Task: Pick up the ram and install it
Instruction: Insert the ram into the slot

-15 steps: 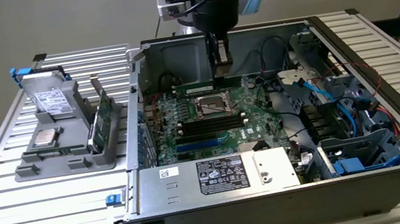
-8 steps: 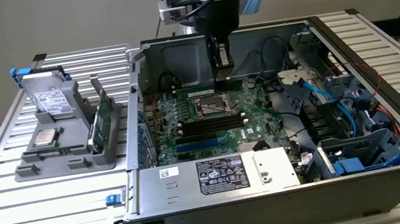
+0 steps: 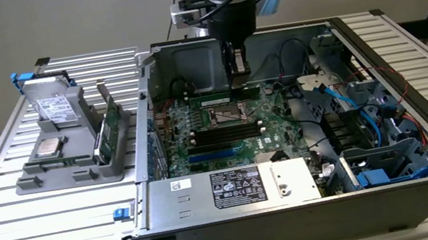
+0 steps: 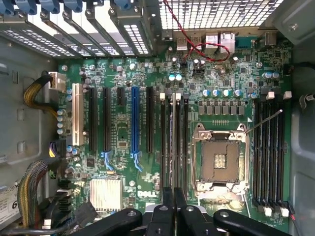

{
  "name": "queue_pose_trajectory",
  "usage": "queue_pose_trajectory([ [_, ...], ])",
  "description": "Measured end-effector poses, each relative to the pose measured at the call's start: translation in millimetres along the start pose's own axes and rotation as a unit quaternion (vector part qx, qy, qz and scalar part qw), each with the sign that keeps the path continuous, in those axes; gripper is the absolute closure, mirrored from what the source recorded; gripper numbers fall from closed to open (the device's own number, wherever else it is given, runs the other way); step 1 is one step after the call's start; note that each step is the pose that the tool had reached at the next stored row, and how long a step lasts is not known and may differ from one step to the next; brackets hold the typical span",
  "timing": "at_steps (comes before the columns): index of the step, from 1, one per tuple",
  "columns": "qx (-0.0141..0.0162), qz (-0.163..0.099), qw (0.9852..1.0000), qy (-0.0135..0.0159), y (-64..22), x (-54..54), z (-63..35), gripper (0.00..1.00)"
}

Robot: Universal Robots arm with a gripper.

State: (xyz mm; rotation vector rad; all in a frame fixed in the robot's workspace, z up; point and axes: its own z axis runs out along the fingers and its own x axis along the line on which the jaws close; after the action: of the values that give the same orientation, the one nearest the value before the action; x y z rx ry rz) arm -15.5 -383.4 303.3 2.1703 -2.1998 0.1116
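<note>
Jaws were closed together on the black gripper (image 4: pixel 173 210), poised at the top edge of the ram (image 3: pixel 213 100). This long, thin green circuit-board stick stood upright in a black motherboard slot, just behind the square silver processor socket (image 3: pixel 225 116). Whether the jaws pinched it was unclear.

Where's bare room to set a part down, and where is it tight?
Bare table slats between the grey holder and the near edge, and beyond the case on the exterior view's right. Tight: inside the case, around the gripper.
</note>
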Motion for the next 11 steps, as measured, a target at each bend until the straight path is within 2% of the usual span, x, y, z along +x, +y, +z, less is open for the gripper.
queue_pose_trajectory([
  [9, 0.0, 0.0, 1.0, 0.0003, -0.5, -0.7, 7.8, 0.88],
  [11, 0.0, 0.0, 1.0, 0.0014, -0.7, -0.8, 8.8, 0.88],
])
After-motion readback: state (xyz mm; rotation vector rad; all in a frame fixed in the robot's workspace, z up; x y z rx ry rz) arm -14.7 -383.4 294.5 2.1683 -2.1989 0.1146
